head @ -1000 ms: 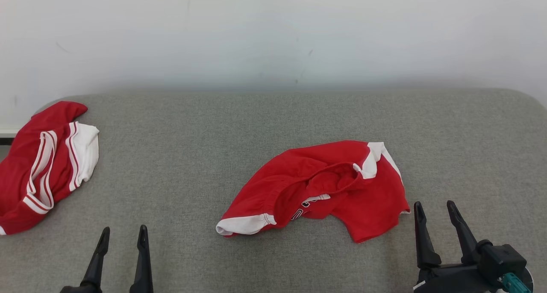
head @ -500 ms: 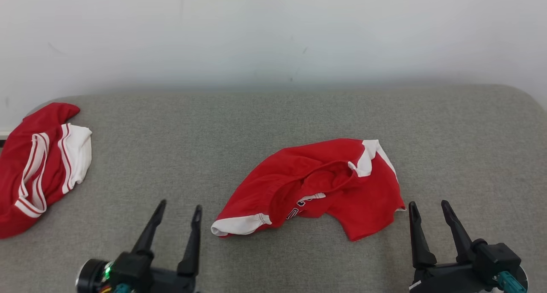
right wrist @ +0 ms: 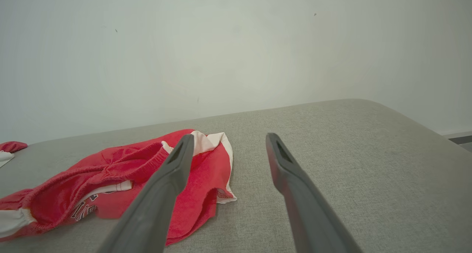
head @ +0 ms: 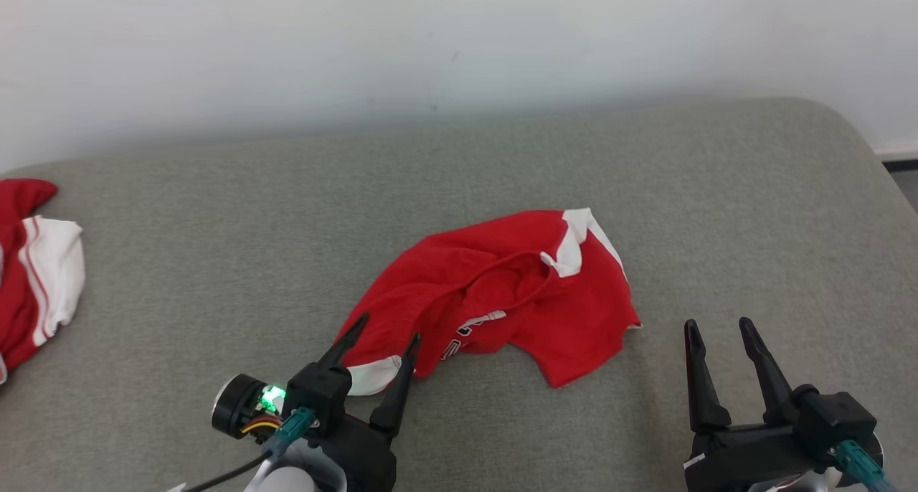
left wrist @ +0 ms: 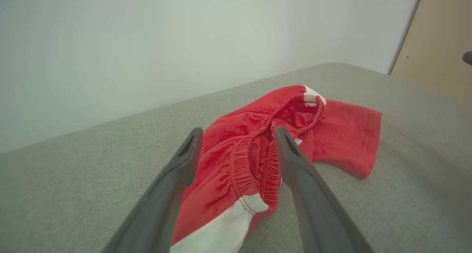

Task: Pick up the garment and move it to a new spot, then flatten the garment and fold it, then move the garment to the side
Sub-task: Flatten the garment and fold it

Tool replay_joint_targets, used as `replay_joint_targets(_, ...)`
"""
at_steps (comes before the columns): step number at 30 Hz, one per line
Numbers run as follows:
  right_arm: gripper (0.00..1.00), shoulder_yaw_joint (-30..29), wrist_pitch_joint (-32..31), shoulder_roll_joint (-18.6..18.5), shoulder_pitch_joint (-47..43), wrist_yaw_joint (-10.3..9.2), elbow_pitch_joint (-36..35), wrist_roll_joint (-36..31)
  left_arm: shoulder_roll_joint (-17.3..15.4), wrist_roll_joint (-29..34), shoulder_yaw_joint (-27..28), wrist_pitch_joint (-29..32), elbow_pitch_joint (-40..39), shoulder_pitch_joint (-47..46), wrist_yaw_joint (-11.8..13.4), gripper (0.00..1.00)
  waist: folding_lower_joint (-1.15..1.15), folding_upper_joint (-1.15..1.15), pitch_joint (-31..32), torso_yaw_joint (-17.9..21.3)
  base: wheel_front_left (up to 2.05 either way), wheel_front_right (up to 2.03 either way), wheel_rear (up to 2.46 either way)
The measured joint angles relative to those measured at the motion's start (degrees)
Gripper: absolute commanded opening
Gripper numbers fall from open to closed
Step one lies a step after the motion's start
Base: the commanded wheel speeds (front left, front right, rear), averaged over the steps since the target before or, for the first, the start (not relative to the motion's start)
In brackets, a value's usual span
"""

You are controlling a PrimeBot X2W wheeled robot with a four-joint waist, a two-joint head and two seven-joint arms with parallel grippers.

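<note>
The garment (head: 502, 291) is a crumpled pair of red shorts with white trim and an elastic waistband, lying mid-surface on the grey padded top (head: 215, 212). My left gripper (head: 390, 328) is open at its near-left end, one finger on each side of the white-trimmed corner. In the left wrist view the left gripper (left wrist: 238, 130) has its two fingers straddling the gathered waistband of the garment (left wrist: 343, 131); whether they touch the cloth I cannot tell. My right gripper (head: 718, 323) stands open, just right of the garment's near-right corner. Seen from the right wrist, the right gripper (right wrist: 229, 135) has the garment (right wrist: 110, 164) to its left.
A second red and white garment (head: 32, 291) lies at the far left edge and shows as a small red tip (right wrist: 9, 146) from the right wrist. A pale wall (head: 459, 40) runs behind the surface. The top's rounded corner (head: 871, 155) drops off at the right.
The head camera has shifted, sliding the whole scene left and up. My left gripper has come forward and right to the garment's near-left corner. The right gripper has hardly moved.
</note>
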State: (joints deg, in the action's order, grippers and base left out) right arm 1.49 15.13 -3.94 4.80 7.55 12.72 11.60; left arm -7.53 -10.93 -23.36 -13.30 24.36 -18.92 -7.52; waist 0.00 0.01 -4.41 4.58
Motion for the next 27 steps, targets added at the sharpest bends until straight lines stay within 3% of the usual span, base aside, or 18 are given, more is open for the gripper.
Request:
replay_joint_targets(11,1.0,-0.56,0.0,0.54,1.1,0.0,-0.6,0.44,-0.08,0.7,-0.71,3.33,11.39,-3.69,2.04,1.0,0.0,0.0,-3.79,4.45,0.0,0.0,0.0)
replay_joint_targets(12,1.0,-0.66,0.0,0.59,1.09,0.0,-0.64,0.44,-0.08,0.52,-0.63,3.27,12.05,-3.85,2.07,0.65,0.01,0.0,-3.99,4.74,0.0,0.0,0.0)
replay_joint_targets(13,1.0,-0.67,0.0,0.62,1.1,0.0,-0.66,0.44,-0.08,0.53,-0.7,3.2,12.57,-3.96,2.08,0.41,0.01,0.0,-4.15,4.98,0.0,0.0,0.0)
replay_joint_targets(14,1.0,-0.71,0.0,0.65,1.1,0.0,-0.66,0.44,0.01,0.38,-0.68,2.93,13.03,-4.08,2.05,0.0,0.01,0.0,-4.26,5.19,0.0,0.0,0.0)
replay_joint_targets(20,1.0,-1.24,0.0,0.78,1.12,0.0,-0.66,0.44,0.99,-1.0,-1.64,1.68,12.27,-5.95,1.41,0.0,0.0,0.0,-3.91,5.22,0.0,0.0,0.0)
replay_joint_targets(27,1.0,-1.86,0.0,0.89,1.1,0.0,-0.33,0.43,4.1,-5.08,-10.24,3.45,5.15,-12.25,0.36,0.0,0.0,0.0,-2.63,4.08,0.0,0.0,0.0)
